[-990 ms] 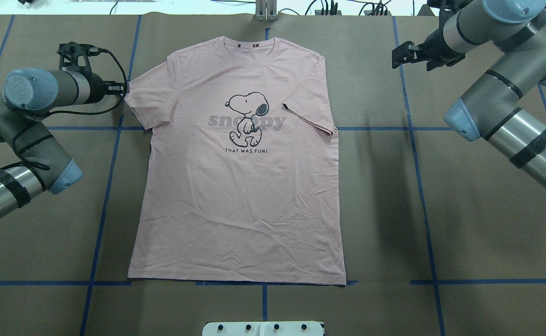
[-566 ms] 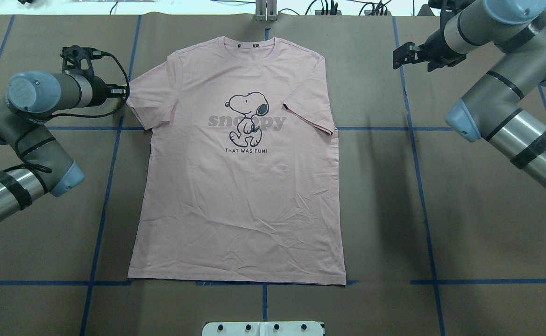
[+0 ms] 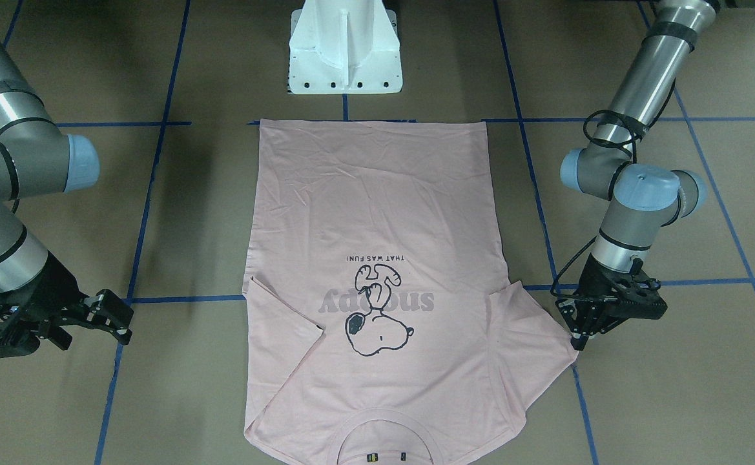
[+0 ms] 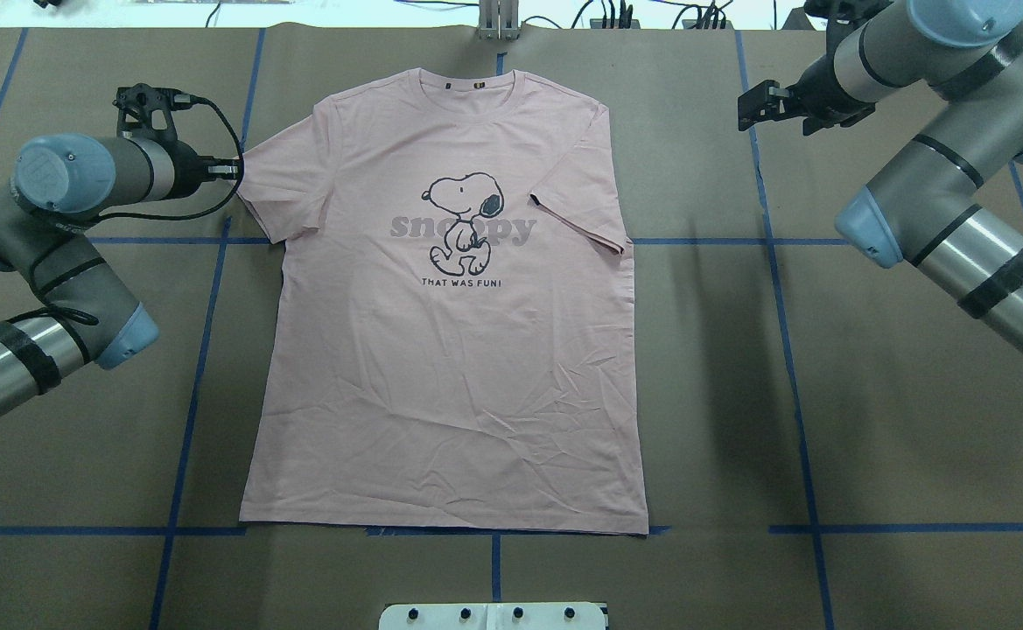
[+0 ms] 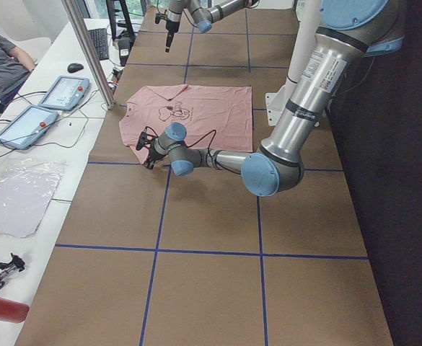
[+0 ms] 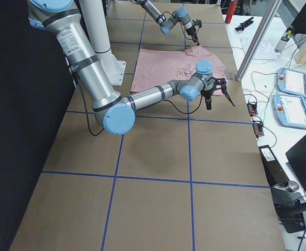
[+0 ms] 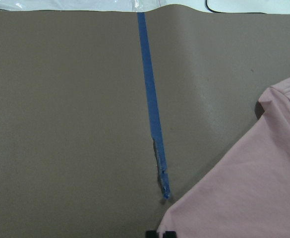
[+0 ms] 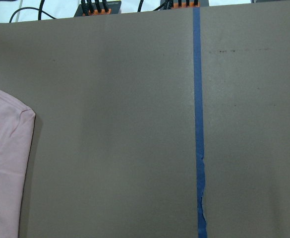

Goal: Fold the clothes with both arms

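Observation:
The pale pink T-shirt point(image 4: 441, 367) lies flat on the brown table with its cartoon dog print up, collar at the far side point(image 3: 377, 194). My left gripper point(image 4: 234, 169) sits low at the tip of the shirt's outstretched left sleeve point(image 3: 575, 337). In the left wrist view its two fingertips point(image 7: 152, 233) stand close together at the sleeve's corner point(image 7: 254, 188), which looks pinched between them. My right gripper point(image 4: 752, 103) hovers open over bare table, well off the other sleeve point(image 3: 119, 316). The right wrist view shows mostly bare table and just an edge of the shirt.
Blue tape lines point(image 4: 187, 385) grid the brown table cover. The white pedestal base point(image 3: 345, 51) stands just behind the shirt's hem. A side table with two control tablets point(image 5: 63, 90) and cables runs along the far edge, and a person point(image 5: 1, 65) sits there.
The left arm has shifted slightly, its gripper staying at the sleeve tip. The right gripper has hardly moved. The shirt has hardly moved.

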Controlling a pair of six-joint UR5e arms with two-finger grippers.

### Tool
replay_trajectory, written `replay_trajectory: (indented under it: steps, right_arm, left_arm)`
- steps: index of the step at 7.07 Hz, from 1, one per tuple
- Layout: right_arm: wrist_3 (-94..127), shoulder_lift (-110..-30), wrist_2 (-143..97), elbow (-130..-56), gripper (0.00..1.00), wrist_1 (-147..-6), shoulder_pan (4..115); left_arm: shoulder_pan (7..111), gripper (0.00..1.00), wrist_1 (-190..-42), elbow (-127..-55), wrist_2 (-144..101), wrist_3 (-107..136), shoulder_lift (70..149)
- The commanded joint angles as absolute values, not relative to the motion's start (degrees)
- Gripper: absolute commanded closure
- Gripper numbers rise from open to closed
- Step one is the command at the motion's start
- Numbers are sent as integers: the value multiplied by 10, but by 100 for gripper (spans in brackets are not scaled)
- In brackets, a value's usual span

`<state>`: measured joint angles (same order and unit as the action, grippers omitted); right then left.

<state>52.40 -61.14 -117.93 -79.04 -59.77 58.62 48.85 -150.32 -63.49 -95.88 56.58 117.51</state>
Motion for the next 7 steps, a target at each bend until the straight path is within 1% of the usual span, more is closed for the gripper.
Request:
replay_trajectory:
  steps: [1, 2, 3, 5, 7]
  right_arm:
    - [525, -616, -1178, -796, 0, -598, 586]
    - [526, -616, -1177, -796, 0, -598, 586]
    - [526, -616, -1175, -796, 0, -598, 586]
    - [526, -616, -1175, -796, 0, -598, 585]
    - [526, -615, -1175, -796, 0, -598, 585]
  left_arm:
    - [489, 100, -1456, -690, -964, 568, 1177]
    - [488, 100, -1381, -721, -963, 578, 1195]
    - [480, 100, -1330, -735, -962, 608, 1214]
    - [446, 100, -1192, -737, -950, 653, 1296]
    - [409, 100, -1153, -715, -912, 684, 1336]
